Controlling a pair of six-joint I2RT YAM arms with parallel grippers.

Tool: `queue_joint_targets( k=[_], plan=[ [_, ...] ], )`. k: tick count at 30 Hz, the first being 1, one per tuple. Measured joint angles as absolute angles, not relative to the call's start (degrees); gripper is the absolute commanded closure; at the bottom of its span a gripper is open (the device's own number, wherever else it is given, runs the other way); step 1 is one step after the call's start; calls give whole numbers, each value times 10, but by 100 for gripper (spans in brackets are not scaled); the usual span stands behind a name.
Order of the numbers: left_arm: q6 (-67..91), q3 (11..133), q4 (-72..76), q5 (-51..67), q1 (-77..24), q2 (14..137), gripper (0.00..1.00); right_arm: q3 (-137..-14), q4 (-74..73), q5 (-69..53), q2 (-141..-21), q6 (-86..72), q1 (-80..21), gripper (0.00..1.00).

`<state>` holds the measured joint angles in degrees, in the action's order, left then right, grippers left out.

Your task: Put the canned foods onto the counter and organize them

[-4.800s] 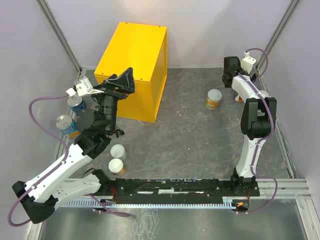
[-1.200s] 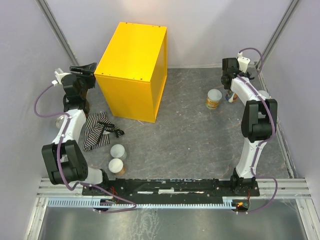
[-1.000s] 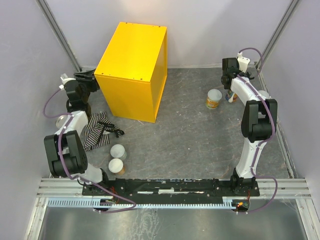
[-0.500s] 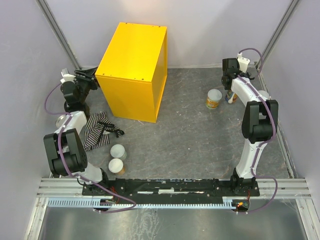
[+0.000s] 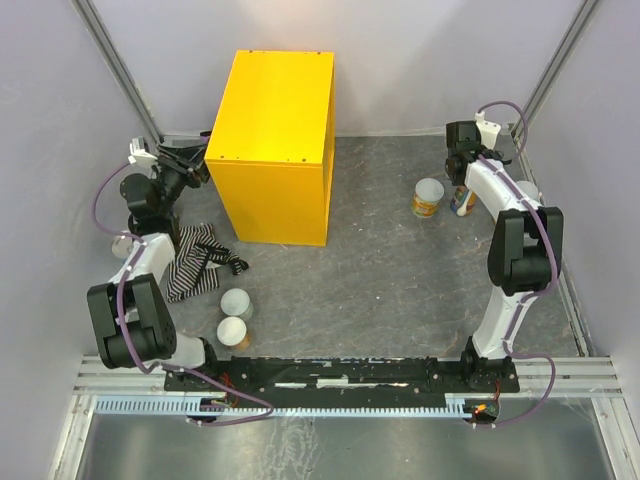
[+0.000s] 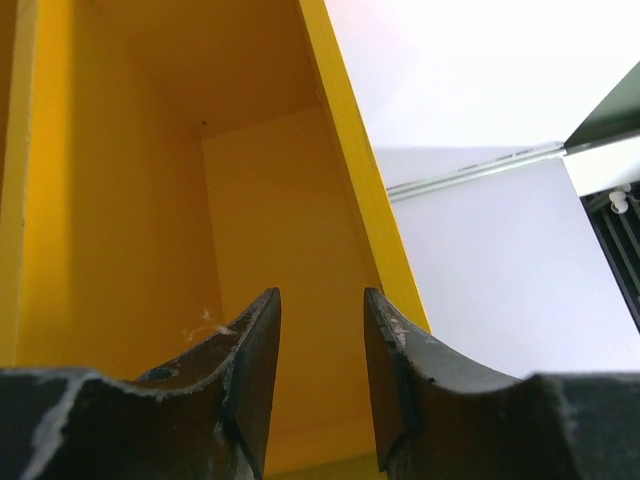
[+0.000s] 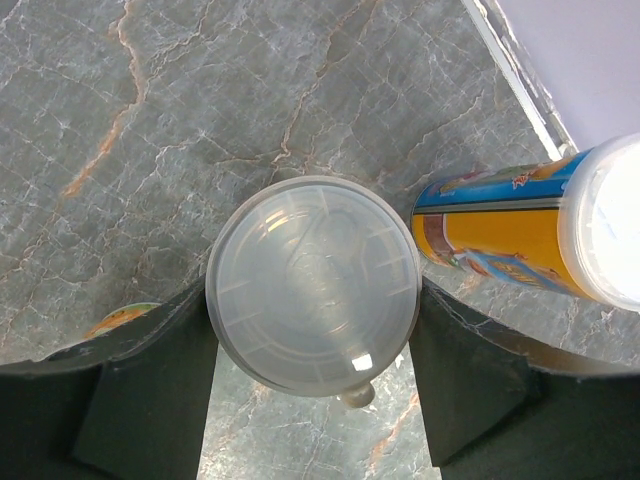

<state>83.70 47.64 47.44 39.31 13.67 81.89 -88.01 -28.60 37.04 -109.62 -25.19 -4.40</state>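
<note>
The counter (image 5: 275, 120) is a tall yellow box standing at the back. My left gripper (image 5: 195, 160) is at its left side. In the left wrist view its hollow inside (image 6: 120, 200) fills the left part of the frame, and the left gripper (image 6: 320, 295) stands open by a narrow gap with nothing in it. My right gripper (image 7: 313, 290) is shut on an upright can with a clear pale lid (image 7: 313, 275), a finger against each side. Beside it stands a tall orange-and-blue tube (image 7: 500, 235), also seen from above (image 5: 462, 200). An orange tub (image 5: 428, 197) stands just left of it.
Two white-lidded tubs (image 5: 237, 303) (image 5: 232, 332) stand near the left arm's base. A silver-topped tin (image 5: 125, 245) sits by the left wall. A striped cloth (image 5: 195, 262) lies in front of the counter. Walls close in on both sides.
The counter has swung round and shifted right, and now stands square. My left gripper followed it rightward while its jaws narrowed. The right gripper has hardly moved.
</note>
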Motion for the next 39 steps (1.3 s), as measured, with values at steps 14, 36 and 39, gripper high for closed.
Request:
queue_joint_targets(
  k=[14,36,39],
  plan=[
    [846,415,477,415,77,747,58,-849,-291,362,-1051,-241,-48,99],
    [843,385,451,442,7,695,56,-844,-294,366,-997,-224,-56,99],
    [826,391,425,438,-7,694,55,-844,-295,367,-988,-217,-60,99]
  ],
)
